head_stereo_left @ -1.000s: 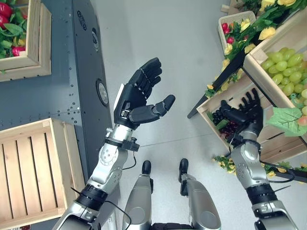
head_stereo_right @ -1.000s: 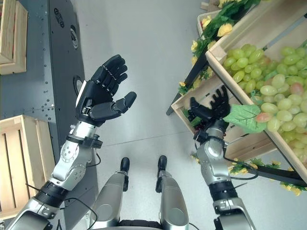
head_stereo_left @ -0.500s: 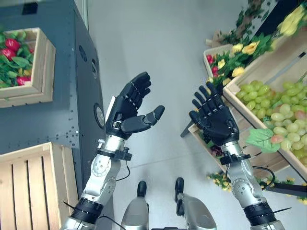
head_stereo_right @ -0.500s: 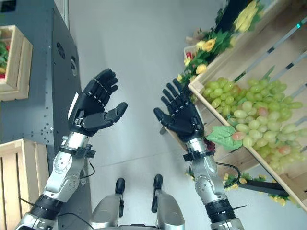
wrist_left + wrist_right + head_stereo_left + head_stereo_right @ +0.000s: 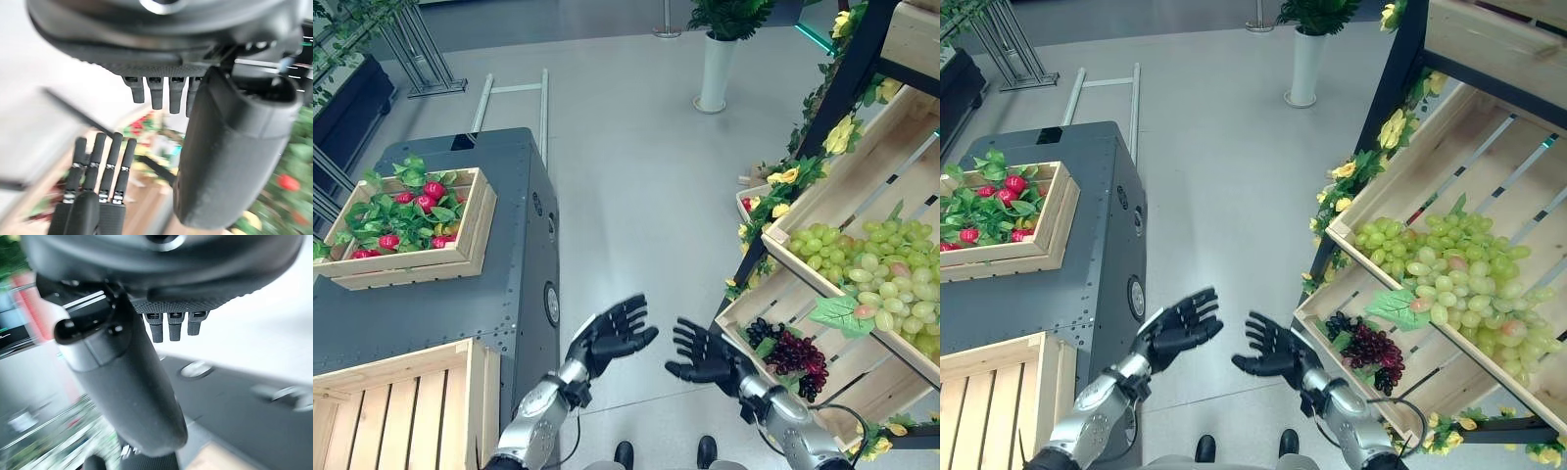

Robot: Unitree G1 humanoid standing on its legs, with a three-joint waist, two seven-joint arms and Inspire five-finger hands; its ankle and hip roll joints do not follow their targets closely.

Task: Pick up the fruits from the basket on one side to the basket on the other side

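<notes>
Both hands are held low in front of me, open and empty, palms turned toward each other. My left hand point(image 5: 607, 338) has its fingers spread over the floor beside the grey cabinet point(image 5: 504, 294). My right hand point(image 5: 710, 357) is just left of the lower shelf crate point(image 5: 736, 315), apart from the dark grapes point(image 5: 790, 351) lying in it. Green grapes point(image 5: 871, 279) fill the shelf crate above. An empty wooden crate point(image 5: 391, 411) is at lower left. In the left wrist view, straight fingers point(image 5: 161, 93) show, with the right hand point(image 5: 95, 196) beyond.
A wooden crate of red fruits and leaves point(image 5: 406, 220) sits on the cabinet's far end. Yellow flowers point(image 5: 783, 178) trim the dark shelf frame point(image 5: 822, 98). A tall white plant pot point(image 5: 715, 69) stands on the far floor. Open grey floor lies between cabinet and shelves.
The camera has tilted up, so the whole scene shifted. My right hand left the lower crate empty a second ago. My left hand now sits lower, close to my right.
</notes>
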